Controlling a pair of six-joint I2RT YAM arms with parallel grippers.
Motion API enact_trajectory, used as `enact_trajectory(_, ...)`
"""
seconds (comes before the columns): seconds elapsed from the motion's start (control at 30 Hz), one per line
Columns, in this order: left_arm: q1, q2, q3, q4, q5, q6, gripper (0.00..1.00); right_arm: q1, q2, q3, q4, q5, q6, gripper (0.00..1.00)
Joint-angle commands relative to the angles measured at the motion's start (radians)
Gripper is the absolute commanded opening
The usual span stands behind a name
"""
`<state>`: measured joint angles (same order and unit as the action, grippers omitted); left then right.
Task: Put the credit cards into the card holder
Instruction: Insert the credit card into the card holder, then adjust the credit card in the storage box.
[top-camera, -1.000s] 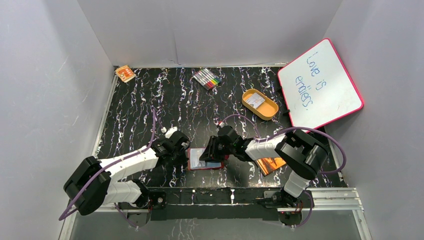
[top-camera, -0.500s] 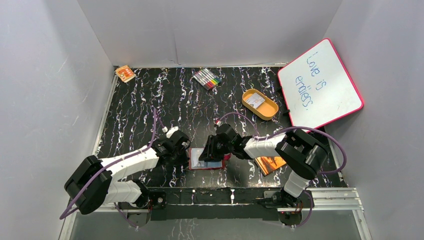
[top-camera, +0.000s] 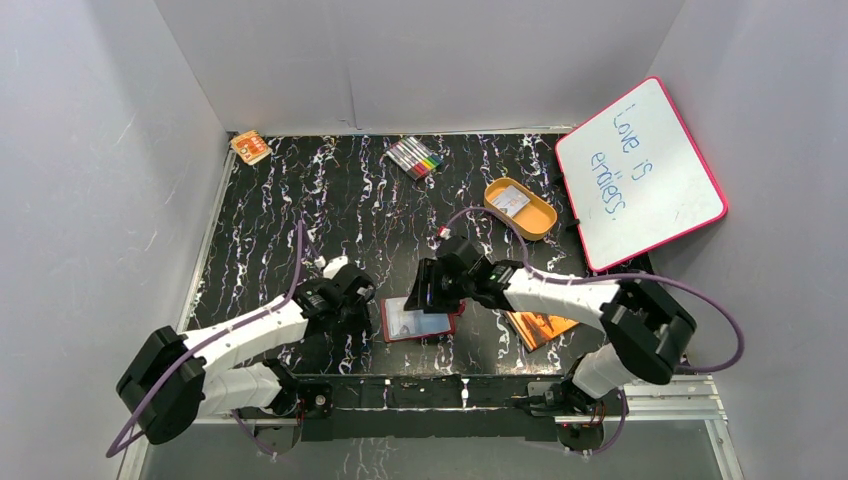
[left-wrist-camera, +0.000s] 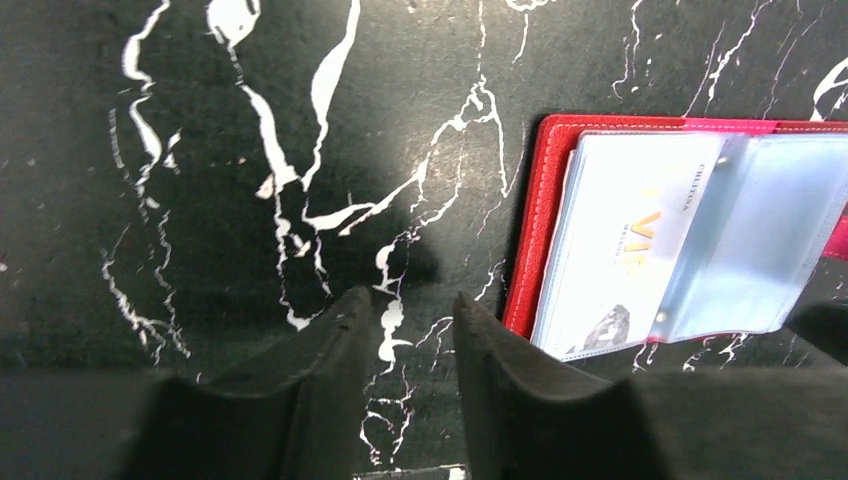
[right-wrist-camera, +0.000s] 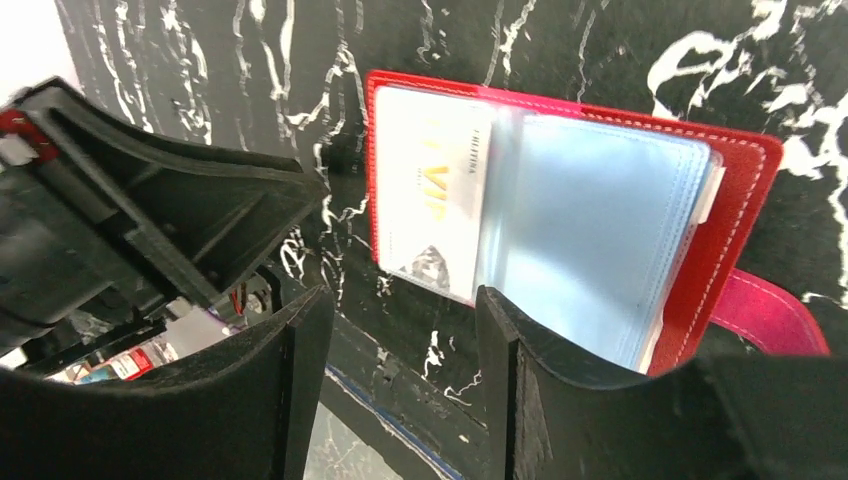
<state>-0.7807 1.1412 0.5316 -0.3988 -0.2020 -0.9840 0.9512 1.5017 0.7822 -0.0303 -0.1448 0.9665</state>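
Red card holder (left-wrist-camera: 545, 225), partly cut off

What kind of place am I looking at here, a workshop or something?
Probably a robot practice booth in a lab: plain grey walls box in a black marbled table, two arms are bolted at its edge, and unrelated props lie about, like a whiteboard and marker pens.

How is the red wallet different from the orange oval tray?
The card holder is red and rectangular; the tray is orange and oval. The card holder lies open and flat, close to the front; the tray has a raised rim and sits farther back, by the whiteboard. Both hold something whitish.
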Motion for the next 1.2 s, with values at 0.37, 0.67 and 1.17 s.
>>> enact_trajectory(0.37,0.004,-0.314,0.071,-0.151,-0.107,0.042,0.81,-0.608,-0.306,0.152,-0.147,0.166,-0.27,0.69)
enact_trajectory(0.67,0.004,-0.318,0.054,-0.209,-0.087,-0.018,0.88,-0.785,-0.066,0.185,-0.001,0.216,-0.15,0.86)
enact_trajectory(1.17,0.004,-0.272,0.077,-0.216,-0.104,-0.035,0.88,-0.859,0.235,0.288,0.093,0.167,-0.057,0.7)
